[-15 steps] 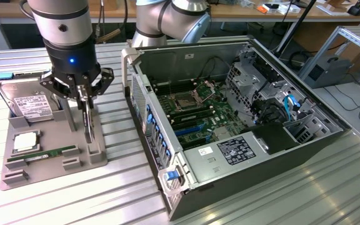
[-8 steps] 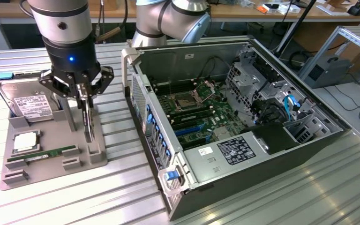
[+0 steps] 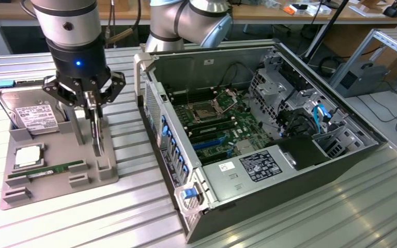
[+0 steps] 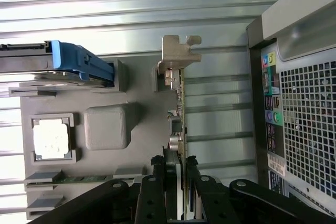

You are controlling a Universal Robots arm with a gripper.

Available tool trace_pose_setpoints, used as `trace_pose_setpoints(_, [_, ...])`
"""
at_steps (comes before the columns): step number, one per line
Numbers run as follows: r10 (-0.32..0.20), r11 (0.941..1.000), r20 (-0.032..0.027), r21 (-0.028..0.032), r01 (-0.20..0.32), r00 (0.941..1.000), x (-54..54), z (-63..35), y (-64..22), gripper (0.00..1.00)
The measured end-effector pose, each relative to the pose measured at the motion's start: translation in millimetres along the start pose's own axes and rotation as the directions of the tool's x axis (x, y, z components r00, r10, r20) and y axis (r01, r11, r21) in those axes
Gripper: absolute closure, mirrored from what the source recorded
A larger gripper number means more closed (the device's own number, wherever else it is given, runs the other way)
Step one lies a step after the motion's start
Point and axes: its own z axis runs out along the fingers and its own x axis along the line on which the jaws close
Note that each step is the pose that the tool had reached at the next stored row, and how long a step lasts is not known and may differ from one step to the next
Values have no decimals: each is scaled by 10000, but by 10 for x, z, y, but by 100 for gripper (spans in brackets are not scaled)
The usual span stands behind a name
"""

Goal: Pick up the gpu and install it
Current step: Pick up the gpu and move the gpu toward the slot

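Gpu (image 4: pixel 181 106) is held on edge, lifted above gray tray (image 3: pixel 54 183). Gripper (image 4: pixel 181 167) is right above it, fingers pinching card's upper edge from both sides. Metal bracket (image 4: pixel 177 53) at card's far end. Cpu (image 3: pixel 28 156) + hdd (image 3: pixel 29 111) on same tray. Open pc case (image 3: pixel 254 170) at exterior view's right.

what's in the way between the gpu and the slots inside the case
The case wall stands between the gpu, upright in the gripper above the grey holder, and the blue slots on the motherboard. The case is open on top, and nothing visible covers those slots.
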Motion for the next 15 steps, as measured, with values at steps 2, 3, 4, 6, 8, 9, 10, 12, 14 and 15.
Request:
trace_pose_setpoints(2, [0, 10000, -1, 0, 0, 10000, 0, -7, 0, 73])
trace_pose_setpoints(3, [0, 10000, -1, 0, 0, 10000, 0, -10, 0, 73])
trace_pose_setpoints(4, [0, 10000, -1, 1, 0, 10000, 0, -15, 0, 73])
trace_pose_setpoints(6, [0, 10000, -1, 0, 0, 10000, -1, -24, 1, 73])
trace_pose_setpoints(8, [0, 10000, 0, 0, 0, 10000, -1, -42, 2, 73])
trace_pose_setpoints(9, [0, 10000, 0, 0, 0, 10000, -1, -55, 2, 73])
trace_pose_setpoints(10, [0, 10000, -1, 0, 0, 10000, -2, -60, 2, 73])
trace_pose_setpoints(12, [0, 10000, 1, -1, 0, 10000, -2, -75, 3, 73])
trace_pose_setpoints(14, [-1, 10000, 0, 0, 1, 10000, -2, -89, 3, 73])
trace_pose_setpoints(15, [0, 10000, 0, 0, 0, 10000, -2, -93, 3, 73])
